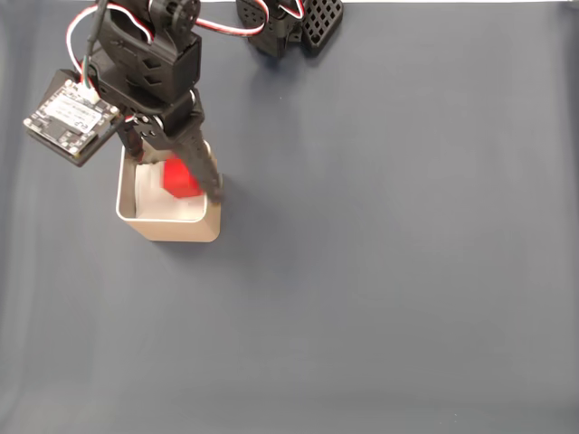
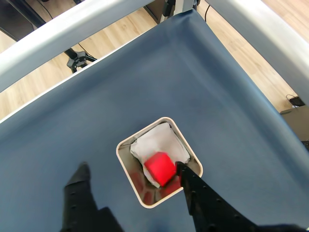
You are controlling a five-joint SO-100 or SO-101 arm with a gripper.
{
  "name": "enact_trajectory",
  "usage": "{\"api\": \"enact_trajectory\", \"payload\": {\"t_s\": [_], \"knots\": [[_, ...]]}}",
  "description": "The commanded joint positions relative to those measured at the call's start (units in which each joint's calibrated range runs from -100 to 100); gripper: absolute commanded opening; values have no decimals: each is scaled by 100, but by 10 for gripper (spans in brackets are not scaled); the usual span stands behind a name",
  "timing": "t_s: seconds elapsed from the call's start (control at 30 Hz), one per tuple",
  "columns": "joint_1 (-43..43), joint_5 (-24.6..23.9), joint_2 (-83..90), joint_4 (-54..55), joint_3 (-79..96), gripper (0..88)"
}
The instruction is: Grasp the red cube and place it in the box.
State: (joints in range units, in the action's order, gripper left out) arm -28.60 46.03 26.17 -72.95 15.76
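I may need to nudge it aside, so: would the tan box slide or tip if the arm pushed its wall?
The square tan box with rounded corners looks thin-walled and probably light, so it would likely slide on the smooth dark blue table cover. It sits low and wide, so tipping seems unlikely.

We see bare dark cloth [image 1: 389,271] all around the box [image 1: 172,231], open for passage. Over the box, the arm [image 1: 149,63] blocks access; the red cube [image 2: 160,168] occupies its inside.

Red cube [image 2: 160,167] tilted inside box [image 2: 126,144], apparently resting on white lining; box upright on table.
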Motion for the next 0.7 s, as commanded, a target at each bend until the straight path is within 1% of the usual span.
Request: {"api": "enact_trajectory", "payload": {"t_s": [0.0, 0.07, 0.23, 0.67], "knots": [[-48, 29, 148, -63, -172, 596], [-48, 34, 139, -112, -208, 625], [-48, 78, 139, -120, -208, 649], [-90, 122, 113, -71, -236, 652]]}}
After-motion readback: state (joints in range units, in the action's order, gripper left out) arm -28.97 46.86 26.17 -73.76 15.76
